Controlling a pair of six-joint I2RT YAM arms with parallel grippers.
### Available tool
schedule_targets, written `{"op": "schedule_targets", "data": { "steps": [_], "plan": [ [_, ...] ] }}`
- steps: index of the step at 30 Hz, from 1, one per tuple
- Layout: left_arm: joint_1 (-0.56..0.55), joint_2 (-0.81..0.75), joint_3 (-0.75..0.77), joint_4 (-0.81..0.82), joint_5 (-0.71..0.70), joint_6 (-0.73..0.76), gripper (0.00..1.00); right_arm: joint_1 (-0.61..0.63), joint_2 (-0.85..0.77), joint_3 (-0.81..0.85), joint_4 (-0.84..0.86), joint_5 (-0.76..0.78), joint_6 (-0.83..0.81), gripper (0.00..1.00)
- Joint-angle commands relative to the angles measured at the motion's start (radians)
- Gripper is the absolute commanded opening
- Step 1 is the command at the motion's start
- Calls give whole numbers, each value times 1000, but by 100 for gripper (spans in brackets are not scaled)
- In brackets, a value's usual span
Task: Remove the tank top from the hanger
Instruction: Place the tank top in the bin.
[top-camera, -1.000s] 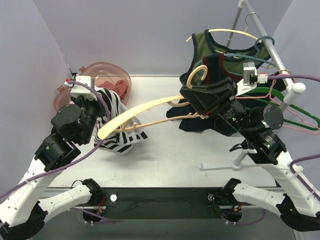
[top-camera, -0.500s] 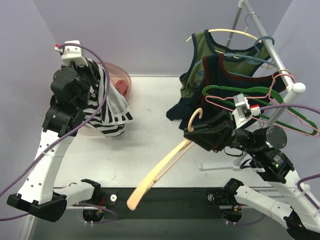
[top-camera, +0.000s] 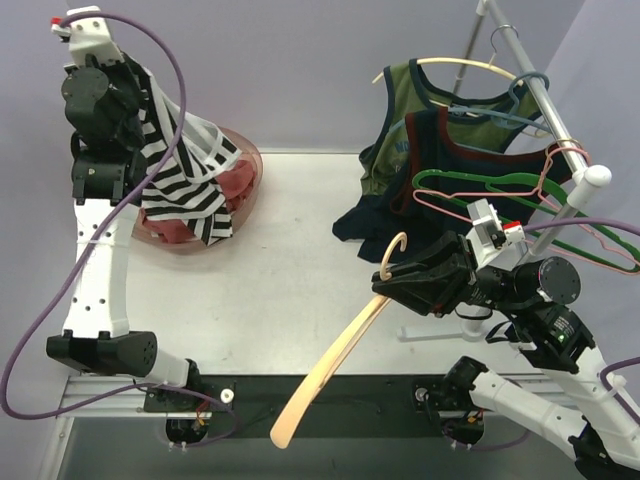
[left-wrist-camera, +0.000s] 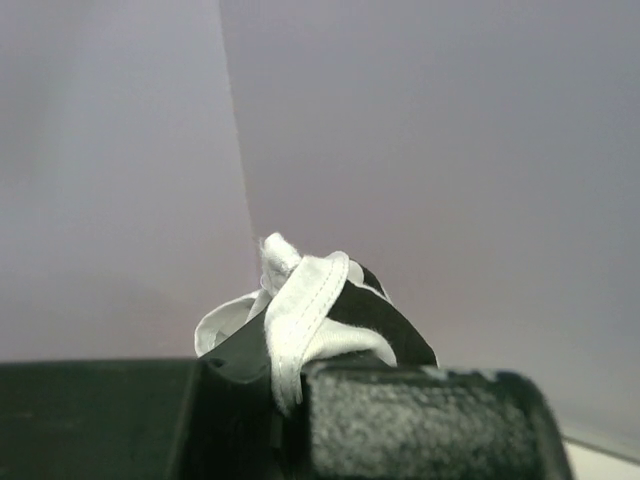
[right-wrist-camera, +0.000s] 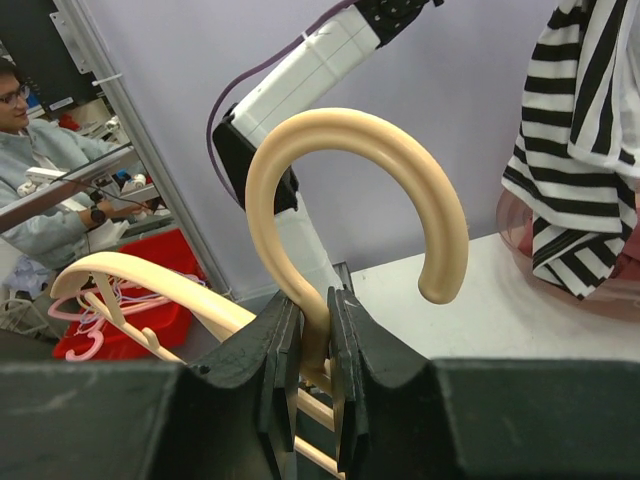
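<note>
A black-and-white striped tank top (top-camera: 185, 170) hangs from my left gripper (top-camera: 125, 85), raised high at the far left above a pink bowl (top-camera: 245, 165). The left wrist view shows its white-edged fabric (left-wrist-camera: 310, 315) pinched between the shut jaws. My right gripper (top-camera: 385, 280) is shut on the neck of a bare cream hanger (top-camera: 330, 365), which slants down toward the table's near edge. In the right wrist view the hanger's hook (right-wrist-camera: 340, 190) rises from the closed jaws, and the tank top (right-wrist-camera: 585, 150) hangs at the top right.
A clothes rail (top-camera: 530, 85) at the right holds a green tank top (top-camera: 430, 100), a navy tank top (top-camera: 440, 150) and empty green (top-camera: 480, 185) and pink hangers (top-camera: 590, 250). The pink bowl holds red cloth (top-camera: 235, 185). A white stand foot (top-camera: 440, 330) lies under my right arm.
My left gripper has lifted the striped tank top up and to the far left, clear of the hanger. My right gripper has pulled the bare hanger back and down toward the near edge.
</note>
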Motion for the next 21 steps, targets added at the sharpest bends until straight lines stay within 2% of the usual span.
{"op": "schedule_targets", "data": {
  "steps": [1,4,11,12,16,18,19,21],
  "plan": [
    [99,113,175,53,64,-51,0,0,30,29,93,-49,25,0],
    [136,158,143,47,122,-87,0,-1,37,32,75,-43,4,0],
    [178,212,-75,99,311,-194,0,2,46,12,78,-28,10,0],
    [178,210,-163,117,339,-224,0,2,49,11,80,-28,15,0],
    [181,226,-349,197,492,-324,1,1,58,12,69,-9,13,0],
    [182,258,-421,228,558,-396,7,2,64,6,78,-2,16,0],
    [182,270,-438,233,576,-407,14,2,66,0,89,1,22,0],
    [184,308,-446,214,616,-415,21,1,72,-6,112,8,33,0]
  ]
}}
